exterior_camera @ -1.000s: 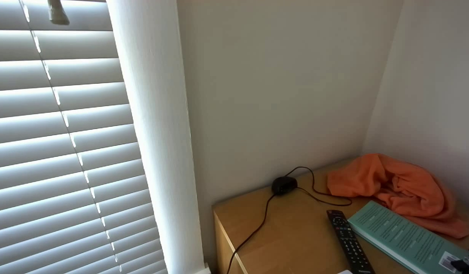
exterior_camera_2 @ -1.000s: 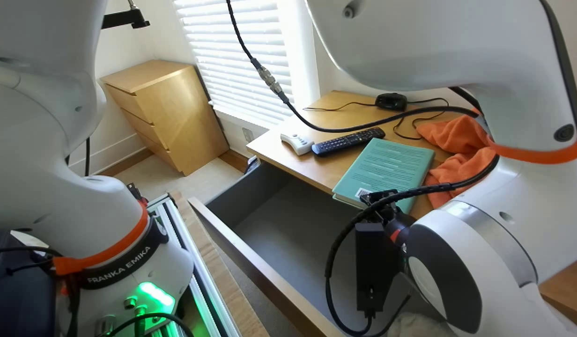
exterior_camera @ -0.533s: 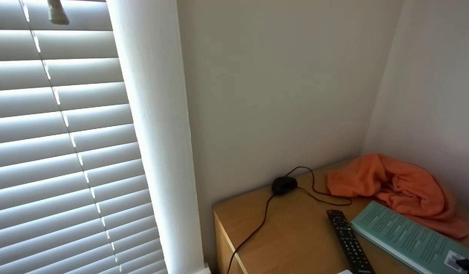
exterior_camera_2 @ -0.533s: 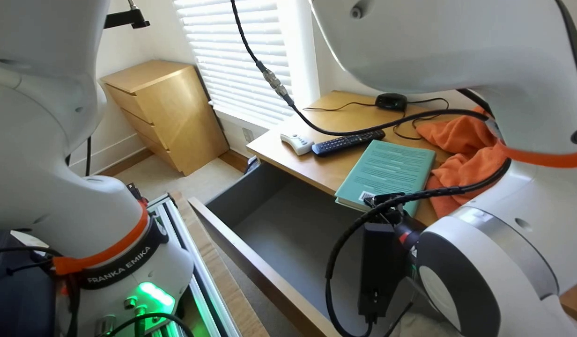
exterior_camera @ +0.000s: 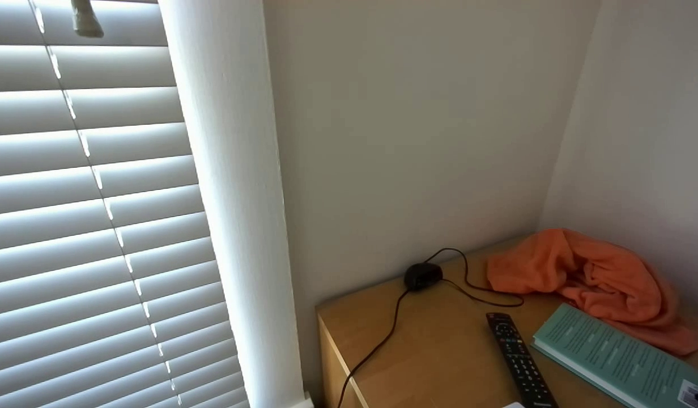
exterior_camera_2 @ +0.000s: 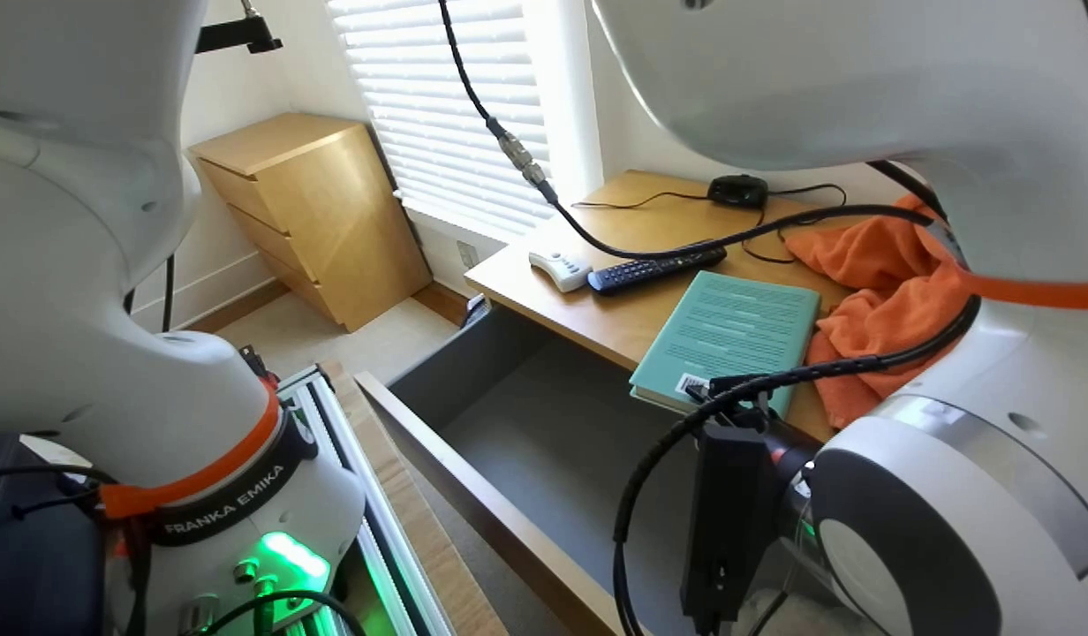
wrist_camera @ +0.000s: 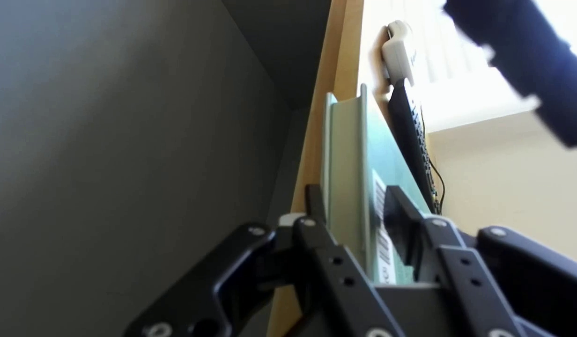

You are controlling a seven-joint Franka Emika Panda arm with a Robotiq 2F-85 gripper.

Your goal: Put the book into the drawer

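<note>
The teal book (exterior_camera_2: 734, 327) lies on the wooden dresser top in both exterior views (exterior_camera: 615, 354). Its near end, with the barcode, reaches over the open drawer. My gripper (exterior_camera_2: 710, 396) is at that near end. In the wrist view one finger is on the underside of the book (wrist_camera: 347, 140) and the other over the barcode on its cover, so the gripper (wrist_camera: 354, 201) is shut on the book's edge. The drawer (exterior_camera_2: 495, 503) is pulled out below the gripper and has a grey inside. Its floor also fills the left of the wrist view (wrist_camera: 129, 140).
A black remote (exterior_camera_2: 654, 268) and a white controller (exterior_camera_2: 560, 269) lie beside the book. An orange cloth (exterior_camera_2: 897, 327) is bunched on its other side. A black device (exterior_camera_2: 736, 191) with a cord is at the back. A black cable hangs along the arm.
The arm has moved a little toward the drawer and away from the remote. The book has slid along with the gripper, away from the remote and further over the drawer.
</note>
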